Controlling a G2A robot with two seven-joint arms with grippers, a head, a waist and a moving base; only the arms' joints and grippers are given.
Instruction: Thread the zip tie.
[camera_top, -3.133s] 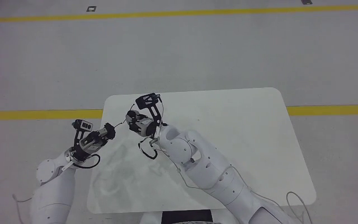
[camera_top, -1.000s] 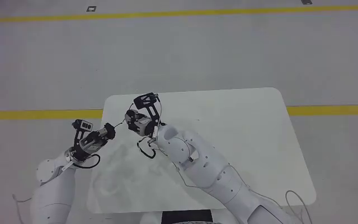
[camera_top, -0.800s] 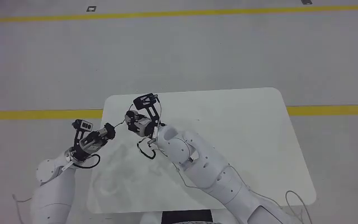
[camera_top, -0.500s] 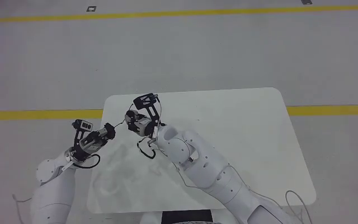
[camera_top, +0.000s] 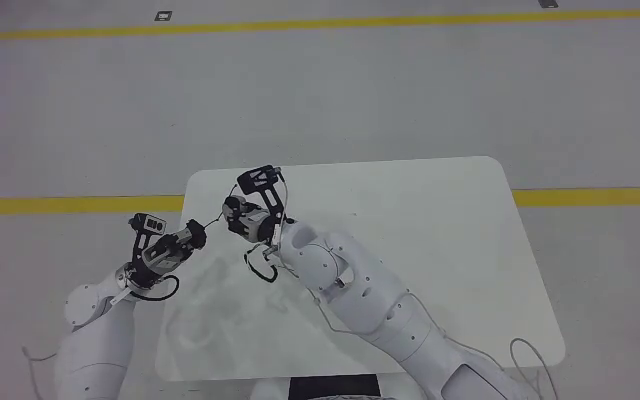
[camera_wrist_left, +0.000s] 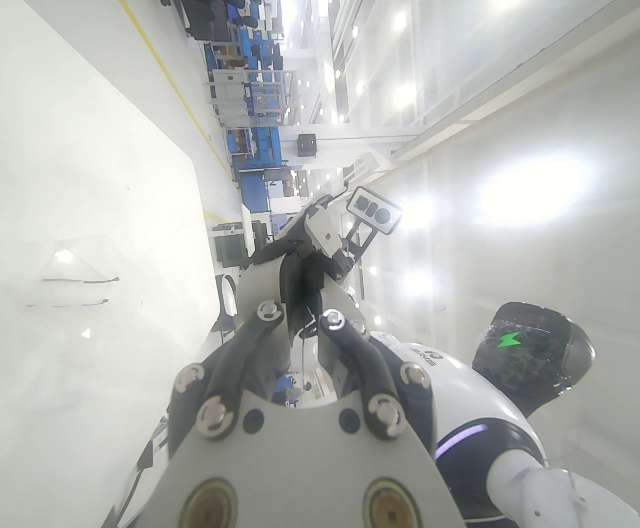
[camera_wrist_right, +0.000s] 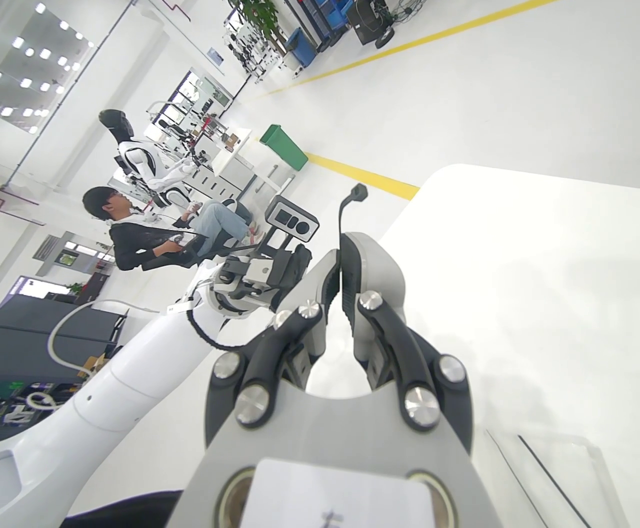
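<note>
Black pads of the left gripper (camera_top: 200, 232) are pressed together over the tabletop's (camera_top: 420, 230) left edge, near its far-left corner. They appear to be pinching the tail of the zip tie (camera_wrist_right: 358, 192). A thin strap shows across the small gap to the right gripper (camera_wrist_right: 341, 252), just inside that corner. Its fingers are clamped tight on the strap, with the head sticking out past the tips. The step in hand looks like alignment, since the head is free with nothing through it yet. Next, the tail tip needs lining up with the head's slot and pushing in, a fine move with little margin. Both arms are bent inward, wrists raised off the tabletop, grippers pointing at each other.
</note>
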